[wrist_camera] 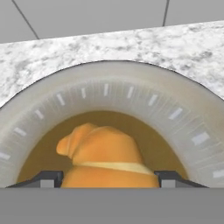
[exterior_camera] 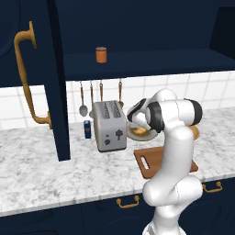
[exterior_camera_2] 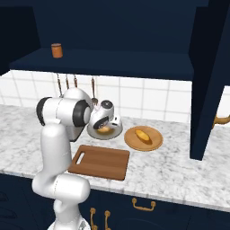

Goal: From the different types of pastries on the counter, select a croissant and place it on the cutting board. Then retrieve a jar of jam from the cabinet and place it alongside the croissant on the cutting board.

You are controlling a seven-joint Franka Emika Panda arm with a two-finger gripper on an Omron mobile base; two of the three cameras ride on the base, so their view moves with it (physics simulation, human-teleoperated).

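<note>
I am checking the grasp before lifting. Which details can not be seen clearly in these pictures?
- Hand view: whether the fingers touch the croissant; the picture's lower edge cuts them off.
- Left base view: the arm covers part of the cutting board and part of the bowl.
- Right base view: the hand hides most of the croissant in the bowl.
- Left base view: the blue can label is too small to read.

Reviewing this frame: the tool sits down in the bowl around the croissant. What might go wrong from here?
1. The tool has its fingertips on either side of the croissant, low on it; a grip this low on a rounded pastry might slip during the lift.
2. The croissant lies inside a raised-rim bowl; the tool may catch the rim or drag the bowl.
3. The cutting board lies just in front; a nudged bowl could slide onto it.
</note>
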